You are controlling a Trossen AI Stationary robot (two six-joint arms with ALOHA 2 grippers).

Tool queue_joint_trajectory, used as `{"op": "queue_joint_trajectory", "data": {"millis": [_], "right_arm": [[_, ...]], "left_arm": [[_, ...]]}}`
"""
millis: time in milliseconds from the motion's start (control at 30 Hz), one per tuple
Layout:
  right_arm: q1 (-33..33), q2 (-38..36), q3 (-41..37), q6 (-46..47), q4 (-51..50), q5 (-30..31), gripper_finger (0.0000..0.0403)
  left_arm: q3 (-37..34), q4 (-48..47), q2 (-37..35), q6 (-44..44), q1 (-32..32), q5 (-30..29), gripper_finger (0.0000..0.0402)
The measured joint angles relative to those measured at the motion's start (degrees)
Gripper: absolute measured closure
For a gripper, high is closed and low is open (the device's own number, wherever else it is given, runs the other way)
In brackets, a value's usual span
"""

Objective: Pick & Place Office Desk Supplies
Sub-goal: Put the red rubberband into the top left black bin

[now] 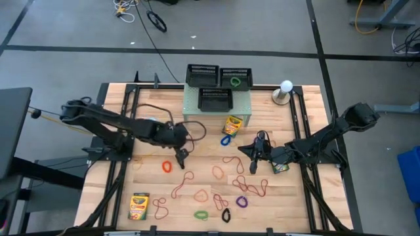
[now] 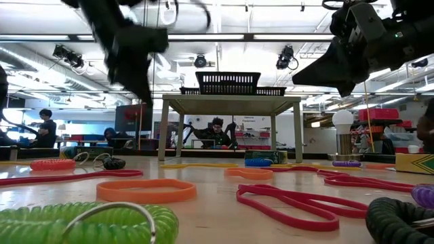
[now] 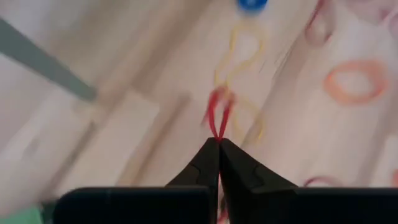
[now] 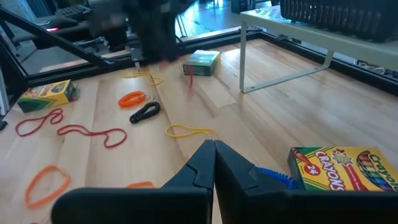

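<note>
Four crayon boxes — left end effector pinching red band.

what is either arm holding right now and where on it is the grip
The left gripper is shut on a red rubber band, pinching one end of the loop at the fingertips. The right gripper is shut and holds nothing.

My left pincer is pinched tight on a red rubber band, but motion smears that wrist view, so the yellow loop beyond is only a soft shape. In the level view my left arm is a dark blur, cut off at the top edge. The green coil nearest is cropped below.
</note>
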Motion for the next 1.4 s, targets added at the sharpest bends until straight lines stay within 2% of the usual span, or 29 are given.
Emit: {"op": "queue_joint_trajectory", "data": {"millis": [133,200,400,633,900,1133,1400], "right_arm": [[0.00,0.00,0.00,-0.10,0.03,0.00,0.0394],[0.00,0.00,0.00,-0.34,0.07,0.00,0.0394],[-0.11,0.00,0.00,-0.59,0.18,0.00,0.0394],[-0.11,0.00,0.00,-0.59,0.44,0.53,0.0394],[-0.11,0.00,0.00,-0.59,0.44,1.07,0.0394],[-0.11,0.00,0.02,-0.57,0.44,1.07,0.0394],[-0.11,-0.02,0.02,-0.59,0.44,1.07,0.0394]], "left_arm": [[1.88,0.00,-6.31,2.38,2.72,-0.87,0.0393],[3.60,-0.26,-9.19,5.52,4.91,0.54,0.0393],[14.50,-3.05,-11.49,16.41,15.92,2.26,0.0393],[27.10,-3.57,-1.87,29.82,30.44,8.36,0.0393],[39.17,-3.61,14.21,38.58,41.84,8.40,0.0390],[42.56,-3.45,22.85,39.97,44.04,10.92,0.0389],[42.60,-2.33,24.65,40.64,43.73,10.68,0.0374]]}}
